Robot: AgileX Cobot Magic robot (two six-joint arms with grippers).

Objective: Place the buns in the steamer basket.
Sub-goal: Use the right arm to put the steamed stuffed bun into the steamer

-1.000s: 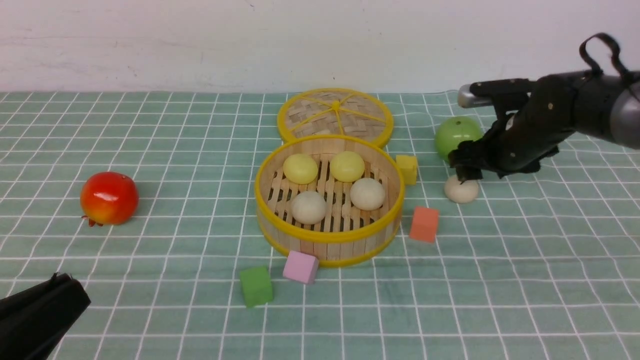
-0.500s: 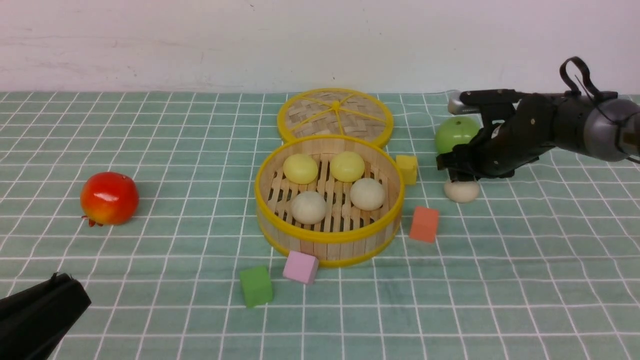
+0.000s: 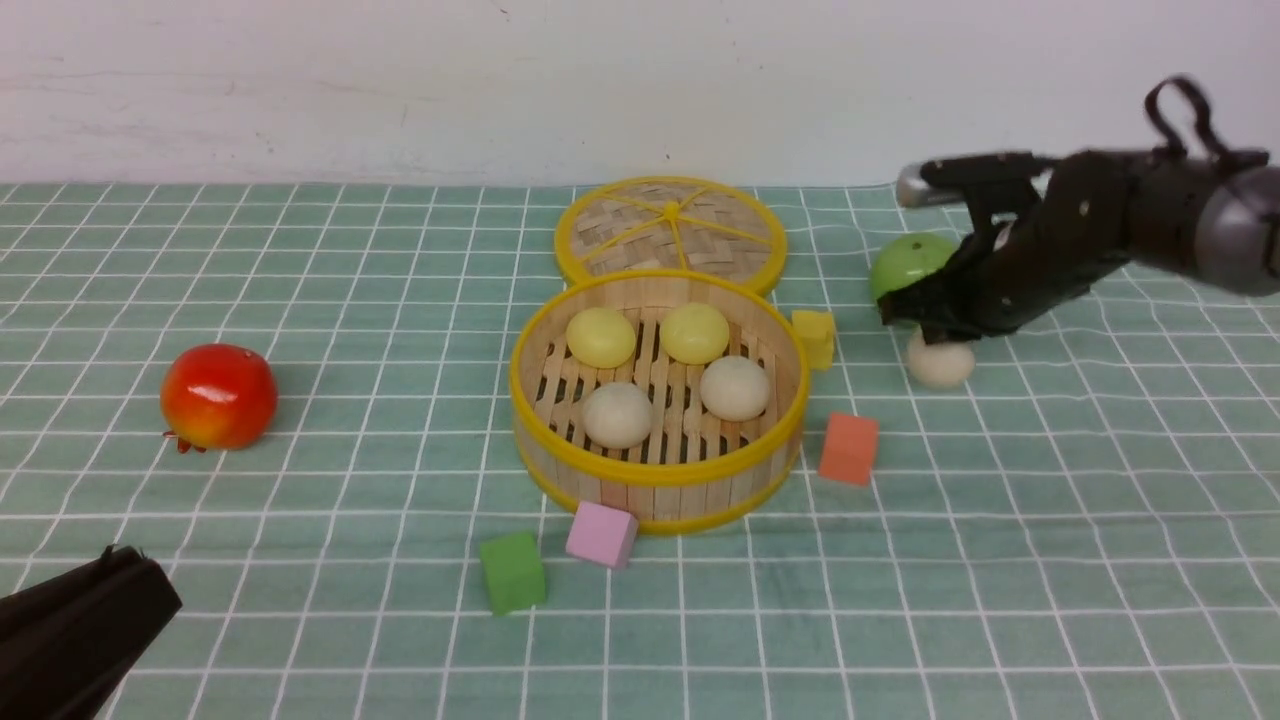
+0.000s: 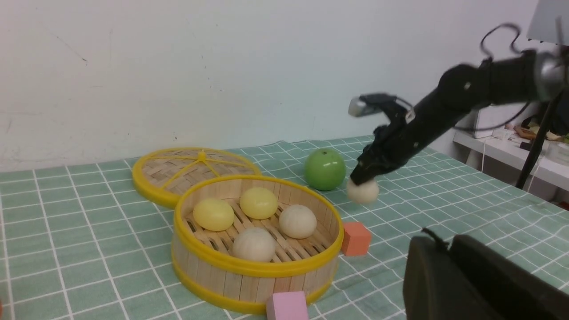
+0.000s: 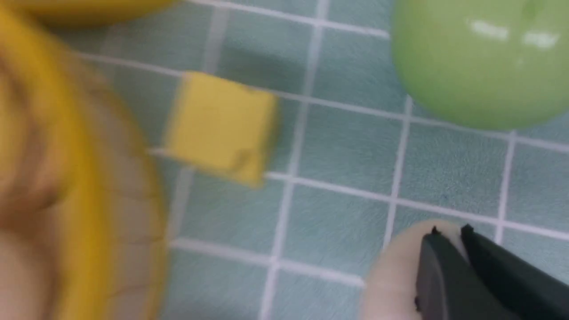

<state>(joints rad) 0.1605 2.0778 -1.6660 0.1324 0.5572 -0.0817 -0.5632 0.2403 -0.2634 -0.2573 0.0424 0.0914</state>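
Note:
The steamer basket stands mid-table and holds two pale yellow buns and two beige buns. To its right, my right gripper is shut on the top of a beige bun, which hangs just above the cloth in front of the green apple. The right wrist view shows the fingertips pinching that bun. My left gripper rests shut and empty at the near left corner, and the left wrist view shows its jaws together.
The woven lid lies behind the basket. A yellow cube and an orange cube sit at its right, with a pink cube and a green cube in front. A red pomegranate is far left.
My right gripper closed on the beige bun and raised it slightly off the cloth, a little to the right. The left arm has not moved.

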